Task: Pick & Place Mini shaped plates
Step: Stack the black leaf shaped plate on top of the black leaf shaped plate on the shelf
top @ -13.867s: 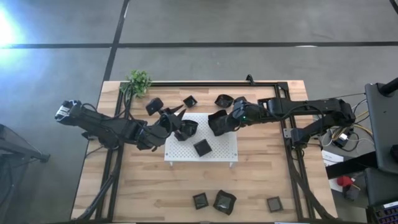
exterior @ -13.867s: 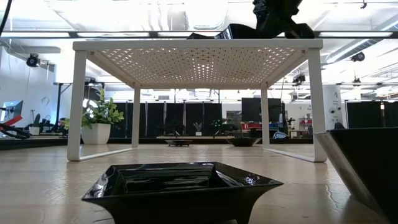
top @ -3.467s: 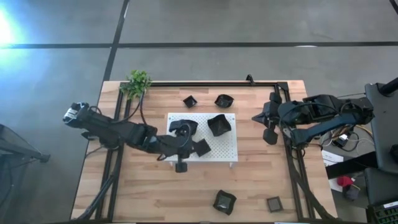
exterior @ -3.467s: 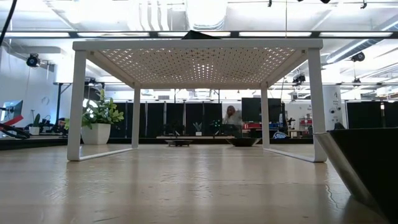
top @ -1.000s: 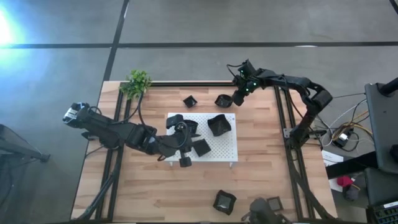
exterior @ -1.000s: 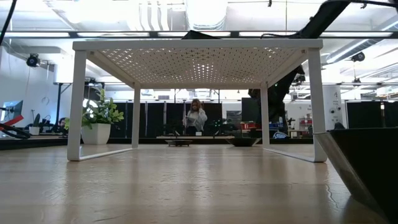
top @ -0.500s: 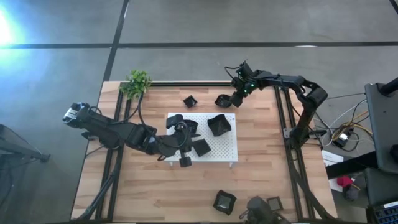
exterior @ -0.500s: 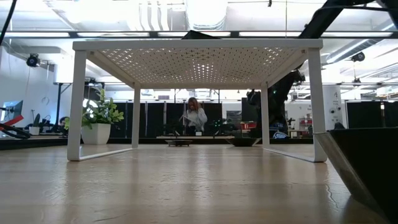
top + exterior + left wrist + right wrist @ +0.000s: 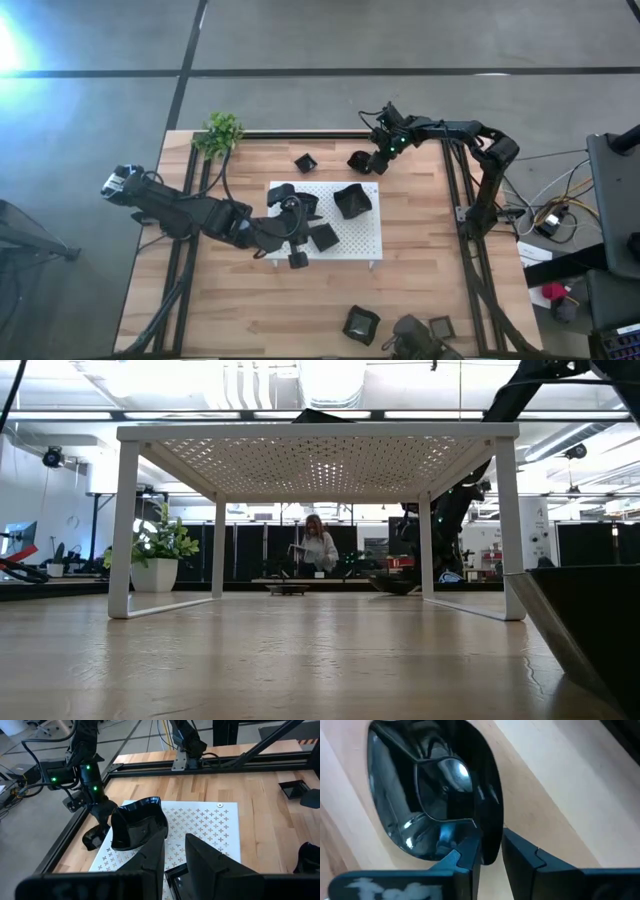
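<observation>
A rounded black glossy plate (image 9: 358,160) (image 9: 430,790) rests on the wood near the table's far edge. My right gripper (image 9: 374,160) (image 9: 490,847) stands over its right rim, closing on it. A small diamond plate (image 9: 305,162) lies to its left. On the white perforated board (image 9: 362,236) sit a wavy plate (image 9: 350,200) (image 9: 137,825), a square plate (image 9: 322,237) and another plate (image 9: 284,193). My left gripper (image 9: 300,215) (image 9: 175,850) hovers open above the board with nothing between its fingers. My right gripper has the rounded plate's rim (image 9: 490,840) between its fingers, one finger (image 9: 465,852) inside the bowl and the other (image 9: 520,852) outside. The fingers come steeply from above, slanting in from the table's right. The plate's underside stays on the wood.
Two more black plates (image 9: 361,323) (image 9: 440,326) lie near the table's near edge, beside a dark shape (image 9: 410,335). A small green plant (image 9: 222,132) stands at the far left corner. A black frame rail (image 9: 340,134) runs along the far edge.
My right gripper has moved across and down onto the rounded plate at the far edge. The plate has stayed in place on the wood. My left arm has shifted above the board.
</observation>
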